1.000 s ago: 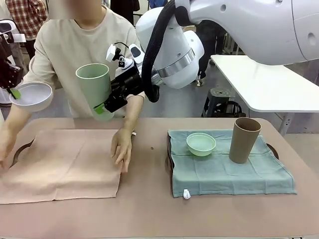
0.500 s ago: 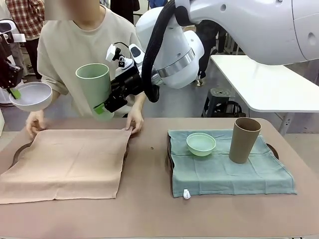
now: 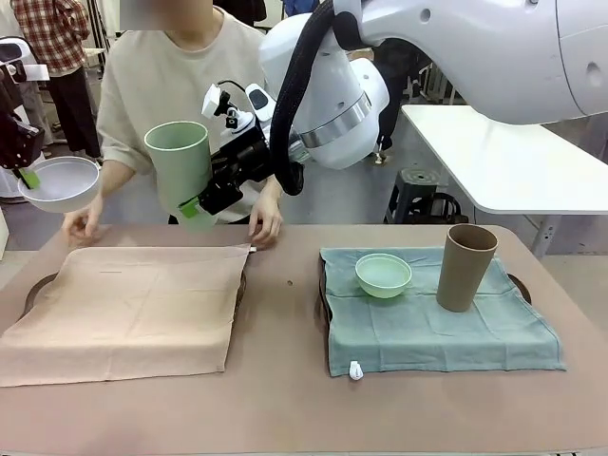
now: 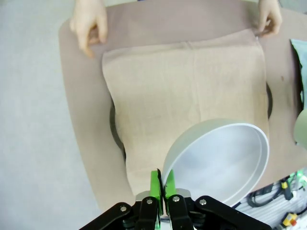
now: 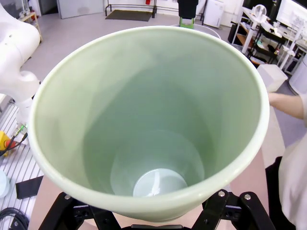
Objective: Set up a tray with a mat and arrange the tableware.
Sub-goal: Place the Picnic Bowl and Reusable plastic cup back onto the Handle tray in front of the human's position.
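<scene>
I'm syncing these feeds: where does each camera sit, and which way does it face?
Front view: between the arms, facing the person; right gripper holds the tall pale-green plastic tumbler.
Left wrist view: looking down at the tan cloth mat; left gripper pinches the small white plastic bowl.
Right wrist view: looking into the tumbler.
Front and left wrist views share the mat, the bowl and the person's hands.

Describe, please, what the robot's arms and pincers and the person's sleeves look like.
The right arm is glossy white with a silver ring and a thick black cable. Both pincers, left and right, are black with bright green pads. The person wears a beige top with elbow-length sleeves.
</scene>
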Available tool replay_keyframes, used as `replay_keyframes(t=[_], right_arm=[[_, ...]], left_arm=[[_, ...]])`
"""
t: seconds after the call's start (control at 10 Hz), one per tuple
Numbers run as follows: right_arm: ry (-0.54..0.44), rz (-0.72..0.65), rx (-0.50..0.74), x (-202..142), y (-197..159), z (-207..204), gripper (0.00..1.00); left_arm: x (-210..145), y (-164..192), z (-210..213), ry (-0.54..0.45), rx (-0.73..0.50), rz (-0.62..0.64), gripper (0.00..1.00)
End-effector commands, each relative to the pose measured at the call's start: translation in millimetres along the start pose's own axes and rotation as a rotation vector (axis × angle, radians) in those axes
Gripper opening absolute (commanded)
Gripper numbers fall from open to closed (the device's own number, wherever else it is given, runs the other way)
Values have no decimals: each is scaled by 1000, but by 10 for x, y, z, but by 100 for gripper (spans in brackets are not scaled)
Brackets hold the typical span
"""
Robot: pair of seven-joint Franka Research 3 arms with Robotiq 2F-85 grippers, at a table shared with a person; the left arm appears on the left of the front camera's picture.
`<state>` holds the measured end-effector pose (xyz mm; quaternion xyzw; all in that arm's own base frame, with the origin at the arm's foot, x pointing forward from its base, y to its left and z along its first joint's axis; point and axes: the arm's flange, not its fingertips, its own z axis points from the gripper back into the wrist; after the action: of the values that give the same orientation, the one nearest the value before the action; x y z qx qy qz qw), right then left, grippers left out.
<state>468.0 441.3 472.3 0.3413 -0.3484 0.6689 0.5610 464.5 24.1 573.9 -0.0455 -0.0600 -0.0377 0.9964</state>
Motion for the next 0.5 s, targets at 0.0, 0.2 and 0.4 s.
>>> replay_keyframes(t=[0.0, 0.2, 0.4], right_arm=[[-8, 0, 6, 19, -8, 5, 50], [-8, 0, 6, 19, -8, 5, 50], [-8, 0, 6, 19, -8, 5, 50]], left_arm=[[2, 3, 14, -8, 1, -4, 0], [2, 3, 14, -8, 1, -4, 0], [2, 3, 14, -8, 1, -4, 0]])
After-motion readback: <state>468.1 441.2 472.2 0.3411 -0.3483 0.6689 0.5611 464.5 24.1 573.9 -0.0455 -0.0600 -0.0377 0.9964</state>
